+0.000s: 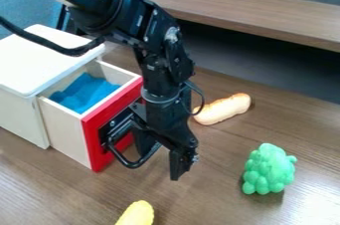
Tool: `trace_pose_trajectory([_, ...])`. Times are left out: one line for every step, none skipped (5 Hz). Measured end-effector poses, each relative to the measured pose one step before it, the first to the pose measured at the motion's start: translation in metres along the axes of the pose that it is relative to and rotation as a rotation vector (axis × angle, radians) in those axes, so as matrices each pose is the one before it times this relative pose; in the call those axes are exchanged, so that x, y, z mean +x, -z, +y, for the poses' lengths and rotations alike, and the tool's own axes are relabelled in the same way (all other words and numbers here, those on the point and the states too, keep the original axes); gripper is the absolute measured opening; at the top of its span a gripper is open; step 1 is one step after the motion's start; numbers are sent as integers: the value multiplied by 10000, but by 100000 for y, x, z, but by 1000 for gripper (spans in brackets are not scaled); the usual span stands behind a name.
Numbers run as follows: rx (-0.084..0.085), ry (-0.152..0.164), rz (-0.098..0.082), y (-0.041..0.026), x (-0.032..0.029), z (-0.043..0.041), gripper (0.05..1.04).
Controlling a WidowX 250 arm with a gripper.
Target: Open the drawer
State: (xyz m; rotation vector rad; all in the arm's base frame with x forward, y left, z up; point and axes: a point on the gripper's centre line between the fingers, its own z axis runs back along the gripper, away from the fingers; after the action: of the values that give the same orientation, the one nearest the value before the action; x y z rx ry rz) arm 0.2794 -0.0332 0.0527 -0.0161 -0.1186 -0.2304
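Brown wood grain runs across the table (pixel 59 194), with a wooden ledge (pixel 252 15) behind it at the upper right. Over the table the black arm (pixel 96 0) comes in from the upper left, a loose cable looping from it; its links bear small pale markings, too small to read. At the left edge sits a white-topped cabinet (pixel 40 59), and its drawer (pixel 100 154) stands open, pulled out towards the gripper (pixel 169 162), red front facing it, pale wooden sides on show.

The gripper hangs down in front of that red face, beside the drawer's black looped handle (pixel 132 164); I cannot tell whether it is wide or narrow, or whether it touches the loop. Inside the drawer lies something blue and soft-looking (pixel 83 92).

To the right of the gripper, well apart, stands a lumpy green cluster (pixel 269 169). A bread-like roll (pixel 225 109) lies behind the gripper, and a yellow, rounded piece (pixel 138 214) pokes in at the bottom edge.
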Motion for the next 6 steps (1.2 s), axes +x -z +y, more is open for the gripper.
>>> trace_pose_trajectory([-73, -108, 21, -56, 23, -151, 999])
trace_pose_trajectory([-88, -88, 66, 13, -67, -136, 999])
trace_pose_trajectory([-81, -57, 8, -266, 197, -280, 999])
trace_pose_trajectory([-172, -163, -112, -1050, 447, -330, 999])
trace_pose_trajectory([-81, -383, -82, -1891, 910, -180, 999])
trace_pose_trajectory([342, -691, 258, -1936, 490, 345, 999])
